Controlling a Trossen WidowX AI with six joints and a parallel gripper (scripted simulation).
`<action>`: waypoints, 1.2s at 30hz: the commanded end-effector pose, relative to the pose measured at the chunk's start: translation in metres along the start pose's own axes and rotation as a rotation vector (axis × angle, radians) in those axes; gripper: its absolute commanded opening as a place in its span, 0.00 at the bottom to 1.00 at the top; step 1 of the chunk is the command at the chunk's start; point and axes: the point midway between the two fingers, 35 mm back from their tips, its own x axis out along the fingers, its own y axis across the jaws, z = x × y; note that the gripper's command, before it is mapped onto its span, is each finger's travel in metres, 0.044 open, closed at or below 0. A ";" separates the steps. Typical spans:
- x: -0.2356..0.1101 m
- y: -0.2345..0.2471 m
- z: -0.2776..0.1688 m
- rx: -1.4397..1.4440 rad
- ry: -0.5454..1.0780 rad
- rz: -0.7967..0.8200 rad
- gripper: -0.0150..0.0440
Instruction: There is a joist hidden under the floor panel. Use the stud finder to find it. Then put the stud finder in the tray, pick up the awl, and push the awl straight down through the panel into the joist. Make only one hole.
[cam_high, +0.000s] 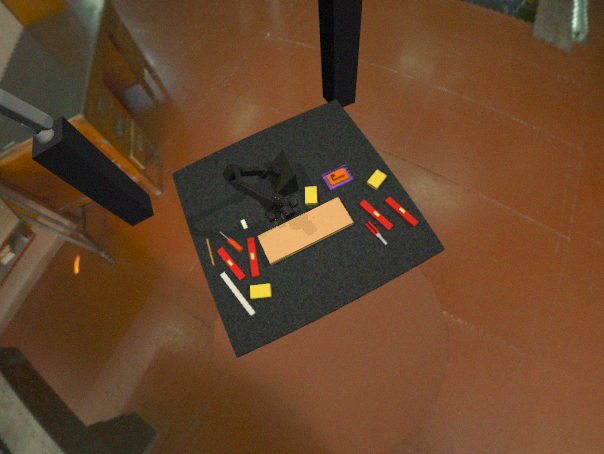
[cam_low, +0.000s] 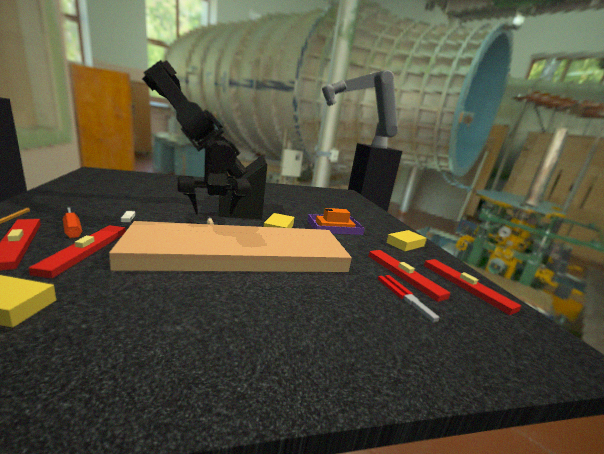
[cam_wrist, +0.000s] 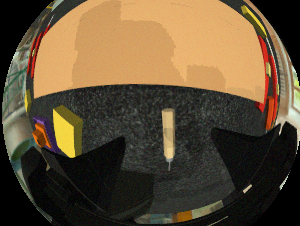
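The stud finder (cam_high: 340, 176) (cam_low: 336, 216) (cam_wrist: 40, 138), orange, sits in the purple tray (cam_high: 326, 183) (cam_low: 350, 231). The tan floor panel (cam_high: 280, 246) (cam_low: 190, 240) (cam_wrist: 225, 45) lies flat; no hole shows in its visible top, and a shadow falls across it. The awl (cam_low: 210, 221) (cam_wrist: 168, 120) lies on the table beside the panel, its pale handle end toward the panel and its thin metal tip pointing away. My gripper (cam_high: 282, 209) (cam_low: 215, 209) (cam_wrist: 170, 138) is open and empty above the awl, a finger on each side of it in the wrist view. The gripper hides the awl in the top view.
A yellow block (cam_high: 311, 195) (cam_low: 279, 220) (cam_wrist: 67, 131) stands between awl and tray. Red bars (cam_high: 253, 257) (cam_high: 376, 215) lie off both panel ends. An orange-handled screwdriver (cam_high: 235, 245) (cam_low: 72, 225) and small white block (cam_high: 244, 224) (cam_low: 128, 216) lie on the screwdriver side.
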 end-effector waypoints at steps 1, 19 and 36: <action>0.001 -0.003 -0.005 -0.002 0.002 -0.006 1.00; 0.024 -0.003 -0.003 -0.003 0.002 -0.006 1.00; 0.050 -0.004 -0.002 -0.003 0.003 -0.009 1.00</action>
